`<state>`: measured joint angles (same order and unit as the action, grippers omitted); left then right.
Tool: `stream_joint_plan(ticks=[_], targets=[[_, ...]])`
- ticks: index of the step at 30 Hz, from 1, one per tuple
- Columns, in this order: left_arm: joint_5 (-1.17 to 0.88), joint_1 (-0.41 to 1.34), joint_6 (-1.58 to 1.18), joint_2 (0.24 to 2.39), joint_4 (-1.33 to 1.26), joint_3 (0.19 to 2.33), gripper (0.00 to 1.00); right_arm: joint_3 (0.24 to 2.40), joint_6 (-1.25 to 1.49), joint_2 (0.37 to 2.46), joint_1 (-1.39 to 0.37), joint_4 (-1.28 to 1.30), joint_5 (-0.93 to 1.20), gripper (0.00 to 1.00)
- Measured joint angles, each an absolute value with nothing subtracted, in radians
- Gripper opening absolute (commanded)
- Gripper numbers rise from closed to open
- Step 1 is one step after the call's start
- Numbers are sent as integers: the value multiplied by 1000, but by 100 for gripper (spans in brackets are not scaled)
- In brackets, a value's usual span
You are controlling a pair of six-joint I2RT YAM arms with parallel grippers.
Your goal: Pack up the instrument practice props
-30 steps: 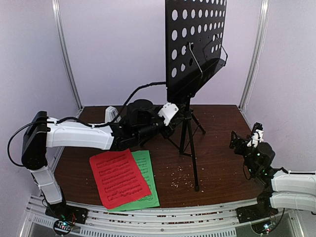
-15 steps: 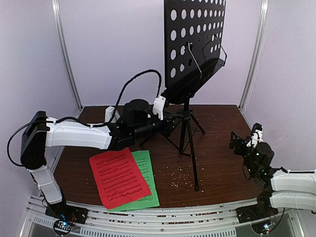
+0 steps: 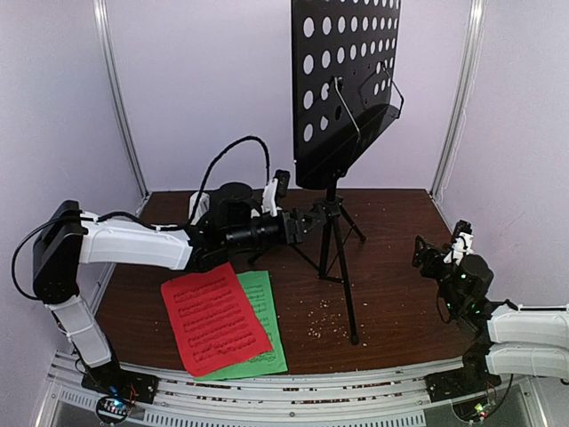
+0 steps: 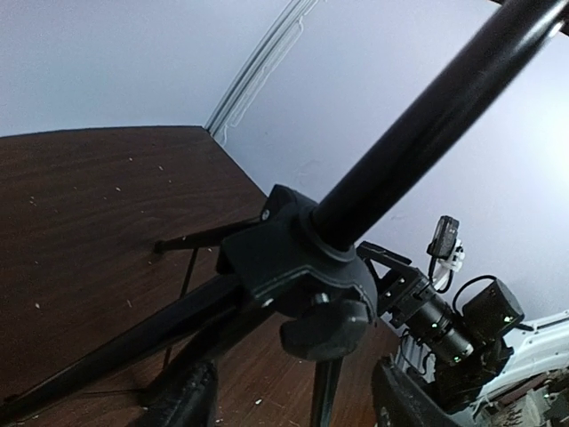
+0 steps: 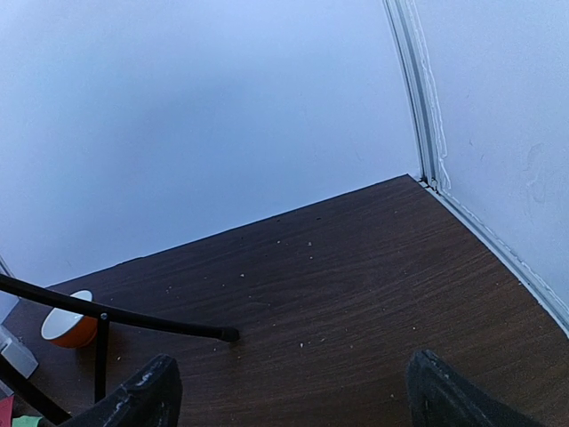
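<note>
The tall black music stand (image 3: pixel 331 233) stands mid-table, its perforated desk (image 3: pixel 342 84) high above. My left gripper (image 3: pixel 305 223) is open, level with the stand's tripod hub (image 3: pixel 328 210) and just left of it. In the left wrist view the hub and its knob (image 4: pixel 325 326) fill the space just ahead of the open fingers (image 4: pixel 182 402). Whether they touch it cannot be told. The red page (image 3: pixel 213 318) lies over the green page (image 3: pixel 264 307) at front left. A white metronome (image 3: pixel 198 205) peeks out behind the left arm. My right gripper (image 3: pixel 425 256) is open and empty at the right.
A small white-and-orange bowl (image 5: pixel 68 327) sits at the back, seen past a tripod leg (image 5: pixel 116 316) in the right wrist view. Crumbs (image 3: pixel 324 320) dot the dark wooden table (image 3: pixel 391 294). Pale walls and metal corner posts (image 3: pixel 455 98) enclose the table.
My left wrist has rolled and its gripper has drawn level with the stand's hub. The stand's desk has shifted slightly left. The right arm has not moved.
</note>
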<state>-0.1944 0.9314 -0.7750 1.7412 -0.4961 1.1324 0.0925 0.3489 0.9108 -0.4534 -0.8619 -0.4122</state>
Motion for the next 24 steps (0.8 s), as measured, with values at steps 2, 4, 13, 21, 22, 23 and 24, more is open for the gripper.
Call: stream_joint_plan(ticks=[2,4,13,21,22,23,24], targets=[[-175,931,-740,1707,-485,1105,68,93,348,911,-453,-862,-412,90],[-152,931,-701,1661,-475,1078,68,93,348,911,-453,-862,-412,90],[-80,959,-361,1538,-436,1082,57,93,348,908,-453,-870,-411,90],[-28,1018,-47,1596,-338,1130,64,93,347,898,-453,-878,-411,90],[-20,1023,-25,1604,-334,1130,66,93,347,893,-453,-878,-411,90],[-7,1028,4,1612,-334,1130,66,93,347,890,-453,-878,-411,90],[8,1034,35,1621,-334,1130,67,93,347,885,-453,-878,-411,90]])
